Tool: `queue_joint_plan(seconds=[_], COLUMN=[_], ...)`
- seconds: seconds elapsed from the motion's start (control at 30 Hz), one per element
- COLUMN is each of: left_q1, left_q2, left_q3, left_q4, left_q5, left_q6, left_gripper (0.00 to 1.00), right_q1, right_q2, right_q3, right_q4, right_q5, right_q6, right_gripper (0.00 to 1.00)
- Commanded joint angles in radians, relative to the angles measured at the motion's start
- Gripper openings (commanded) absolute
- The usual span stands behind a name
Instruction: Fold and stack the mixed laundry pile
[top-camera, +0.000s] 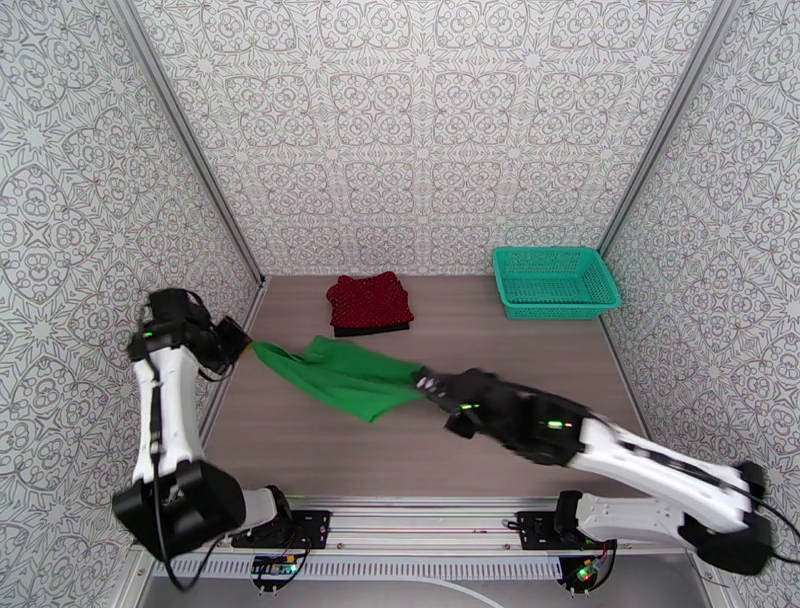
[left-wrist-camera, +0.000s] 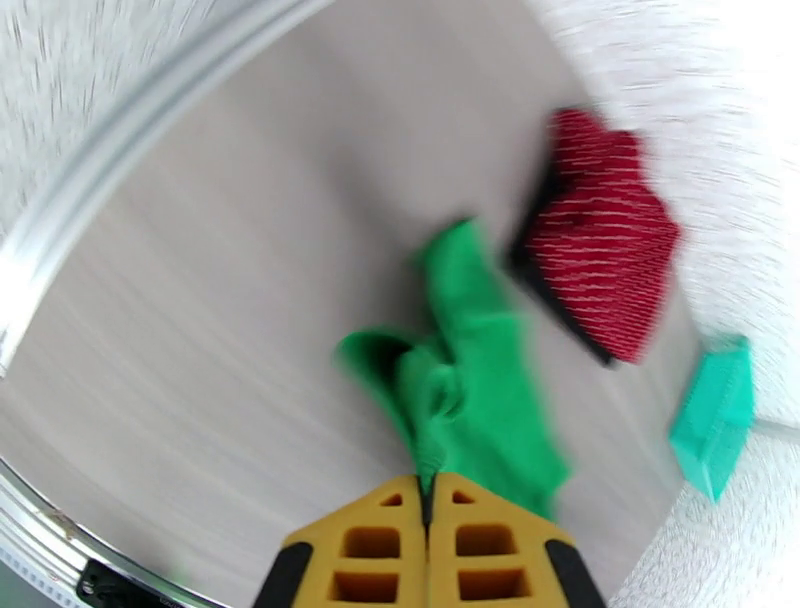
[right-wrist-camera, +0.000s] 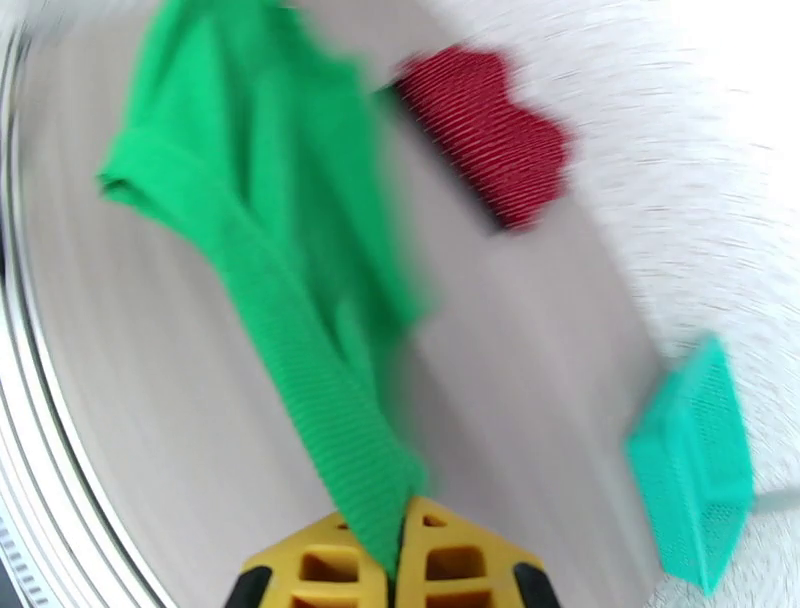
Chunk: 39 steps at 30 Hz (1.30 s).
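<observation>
The left gripper (top-camera: 245, 346) and right gripper (top-camera: 424, 381) each clamp an opposite end of the green garment (top-camera: 340, 376), stretched between them.

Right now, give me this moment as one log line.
left gripper: shut on green garment | right gripper: shut on green garment | green garment: spans both grippers | red garment: stacked on black garment

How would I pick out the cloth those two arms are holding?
On the table, look just left of centre. The green cloth is stretched between the left end effector and the right end effector, both shut on it. Unlike the folded red cloth behind it, it is plain, bright and spread out.
</observation>
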Motion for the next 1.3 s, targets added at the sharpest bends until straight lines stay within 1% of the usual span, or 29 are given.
queue_joint_plan(seconds=[0.0,0.1,0.2,0.27,0.37,0.47,0.57,0.67,0.77,0.83,0.9,0.93,1.0,1.07,1.17,1.23,1.27], left_q1=[0.025,0.023,0.01,-0.001,-0.028,-0.06,-0.088,-0.103,-0.106,-0.097,-0.087,-0.082,-0.084,-0.094,-0.105,-0.105,-0.106], left_q2=[-0.03,-0.018,0.001,0.029,0.075,0.142,0.236,0.37,0.522,0.622,0.67,0.67,0.637,0.563,0.369,0.214,0.158], left_q3=[0.163,0.297,0.345,0.357,0.373,0.418,0.508,0.684,0.918,1.102,1.193,1.194,1.143,1.016,0.644,0.323,0.204], left_q4=[-0.21,-0.281,-0.274,-0.256,-0.189,-0.12,-0.066,-0.035,-0.034,-0.04,-0.016,0.007,0.027,0.048,0.164,0.271,0.299], left_q5=[0.05,0.054,0.055,0.076,0.079,0.073,0.065,0.079,0.115,0.149,0.186,0.202,0.199,0.173,0.142,0.137,0.129], left_q6=[0.077,0.09,0.068,0.05,0.007,-0.044,-0.097,-0.155,-0.219,-0.27,-0.313,-0.327,-0.317,-0.278,-0.232,-0.227,-0.223], left_gripper=[0.0,0.0,0.0,0.0,0.0,0.0,0.0,0.0,0.0,0.0,0.0,0.0,0.0,0.0,0.0,0.0,0.0], right_q1=[-0.022,-0.048,-0.116,-0.188,-0.32,-0.433,-0.536,-0.622,-0.687,-0.718,-0.734,-0.737,-0.738,-0.738,-0.739,-0.738,-0.736], right_q2=[-0.07,-0.096,-0.086,-0.071,-0.023,0.073,0.197,0.334,0.46,0.538,0.588,0.6,0.593,0.557,0.461,0.382,0.348], right_q3=[0.084,0.143,0.178,0.188,0.191,0.214,0.283,0.425,0.622,0.779,0.886,0.916,0.903,0.815,0.578,0.384,0.298], right_q4=[-0.111,-0.126,-0.118,-0.092,-0.022,0.034,0.085,0.106,0.093,0.049,0.019,0.011,0.011,0.031,0.107,0.17,0.196], right_q5=[0.132,0.22,0.256,0.218,0.112,0.04,-0.023,-0.07,-0.111,-0.139,-0.149,-0.155,-0.172,-0.196,-0.244,-0.302,-0.335], right_q6=[0.022,-0.005,-0.039,-0.058,-0.083,-0.11,-0.135,-0.149,-0.16,-0.158,-0.161,-0.162,-0.163,-0.156,-0.121,-0.072,-0.05], right_gripper=[0.0,0.0,0.0,0.0,0.0,0.0,0.0,0.0,0.0,0.0,0.0,0.0,0.0,0.0,0.0,0.0,0.0])
